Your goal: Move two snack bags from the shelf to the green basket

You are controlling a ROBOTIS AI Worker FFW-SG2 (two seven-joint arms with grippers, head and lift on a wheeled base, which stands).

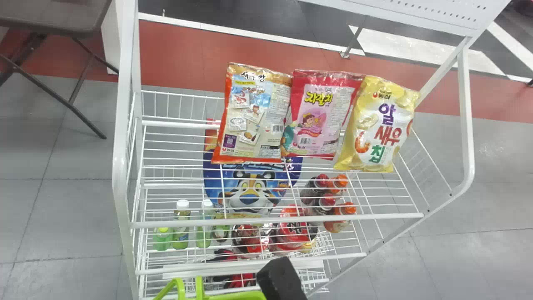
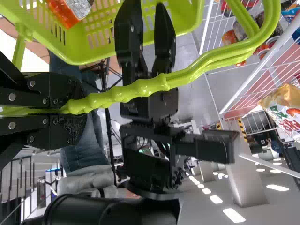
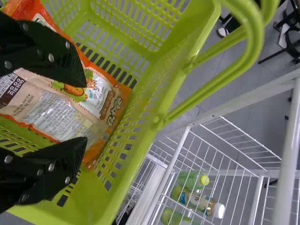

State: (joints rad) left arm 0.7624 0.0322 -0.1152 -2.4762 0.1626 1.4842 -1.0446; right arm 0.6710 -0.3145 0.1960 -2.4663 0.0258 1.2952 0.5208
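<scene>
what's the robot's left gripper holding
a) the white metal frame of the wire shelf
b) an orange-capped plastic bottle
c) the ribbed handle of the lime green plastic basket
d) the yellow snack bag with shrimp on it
c, since in the left wrist view the ribbed green handle of the slotted plastic basket runs between the fingers of the left gripper.

Basket (image 3: 161, 110) lime green; shelf (image 1: 275, 221) white; bottle caps (image 1: 342, 180) orange, red, white and yellow.
</scene>
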